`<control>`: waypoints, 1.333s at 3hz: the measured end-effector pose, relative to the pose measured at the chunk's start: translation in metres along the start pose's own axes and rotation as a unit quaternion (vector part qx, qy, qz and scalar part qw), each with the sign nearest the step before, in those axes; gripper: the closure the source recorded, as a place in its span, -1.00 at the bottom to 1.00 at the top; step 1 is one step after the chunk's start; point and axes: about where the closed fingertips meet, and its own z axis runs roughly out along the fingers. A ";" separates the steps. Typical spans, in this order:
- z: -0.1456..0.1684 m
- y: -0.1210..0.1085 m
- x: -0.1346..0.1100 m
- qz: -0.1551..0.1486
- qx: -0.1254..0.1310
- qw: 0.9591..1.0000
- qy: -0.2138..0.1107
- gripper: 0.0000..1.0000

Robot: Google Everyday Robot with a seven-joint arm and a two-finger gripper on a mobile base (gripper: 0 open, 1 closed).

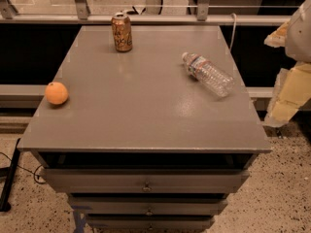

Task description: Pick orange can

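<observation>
The orange can (122, 31) stands upright near the far edge of the grey cabinet top (141, 106), left of centre. It is orange-gold with pale lettering and a silver top rim. My gripper (290, 92) is at the right edge of the view, beyond the cabinet's right side, with white and pale yellow parts showing. It is well apart from the can and touches nothing on the top.
A clear plastic bottle (208, 74) lies on its side at the right of the top. A round orange fruit (56, 92) sits near the left edge. Drawers (146, 181) face the front below. A railing and dark gap run behind the cabinet.
</observation>
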 end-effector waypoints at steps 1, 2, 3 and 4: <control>0.000 0.000 0.000 0.000 0.000 1.000 0.000 -1.00; 0.023 -0.023 -0.031 -0.002 0.013 0.999 -0.043 -1.00; 0.080 -0.068 -0.118 -0.011 0.010 0.990 -0.141 -1.00; 0.127 -0.120 -0.197 -0.007 0.026 0.973 -0.229 -1.00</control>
